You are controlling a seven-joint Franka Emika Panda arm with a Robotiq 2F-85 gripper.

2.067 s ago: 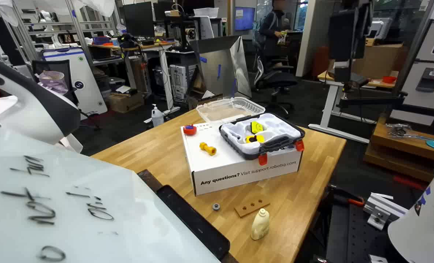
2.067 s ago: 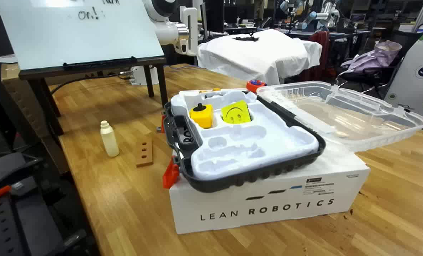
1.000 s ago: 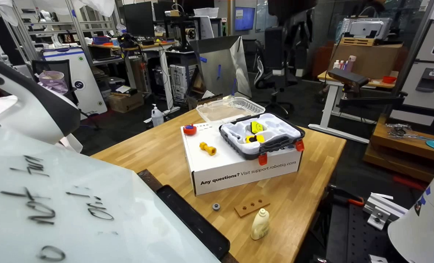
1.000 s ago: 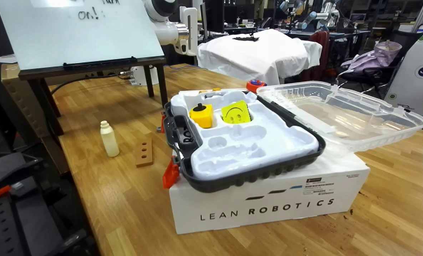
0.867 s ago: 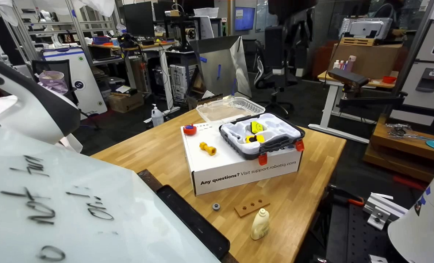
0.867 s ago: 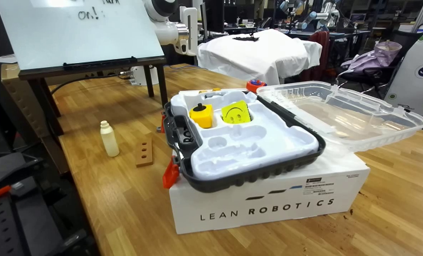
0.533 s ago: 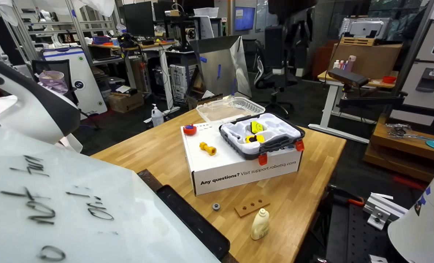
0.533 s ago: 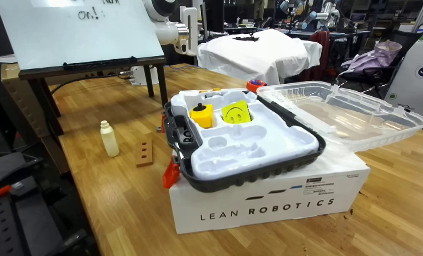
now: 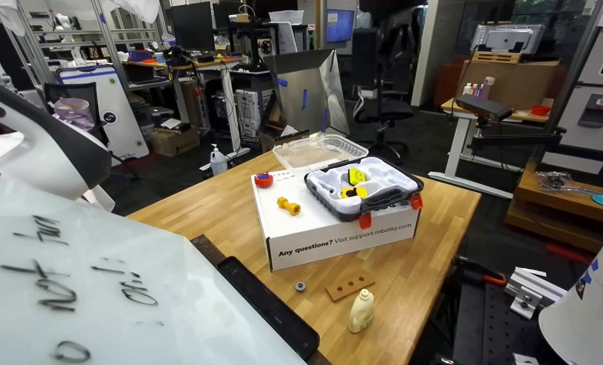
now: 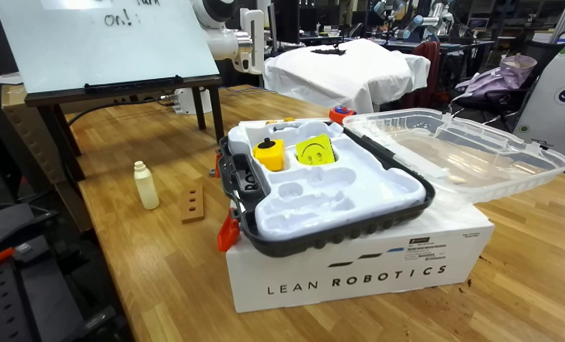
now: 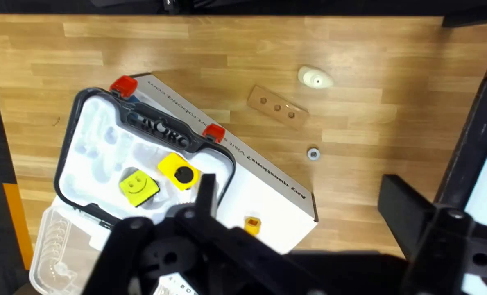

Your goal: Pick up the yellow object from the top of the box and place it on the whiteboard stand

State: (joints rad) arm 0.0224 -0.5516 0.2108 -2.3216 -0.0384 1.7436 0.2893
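Note:
A yellow dumbbell-shaped piece (image 9: 288, 206) lies on top of the white box (image 9: 339, 246). In the wrist view the yellow piece (image 11: 252, 225) is partly hidden by my left-hand finger; it barely shows behind the case in an exterior view (image 10: 288, 119). My gripper (image 11: 298, 184) is wide open and empty, high above the box's end and the table. It also shows as a dark shape at the top of an exterior view (image 9: 385, 76). The whiteboard (image 9: 98, 284) leans on a stand with a black ledge (image 9: 271, 309); the ledge (image 10: 135, 85) faces the box.
On the box sit an open case (image 10: 344, 185) holding a yellow block (image 10: 270, 156) and a smiley block (image 10: 315, 150), and a red tape measure (image 9: 263, 180). A cream bottle (image 9: 362, 312), a holed wooden strip (image 9: 350, 288) and a grey ring (image 9: 300, 287) are on the table.
The dark gripper shape at the top of an exterior view has moved left, a large step at first and a small one lately. The box and its objects have not moved.

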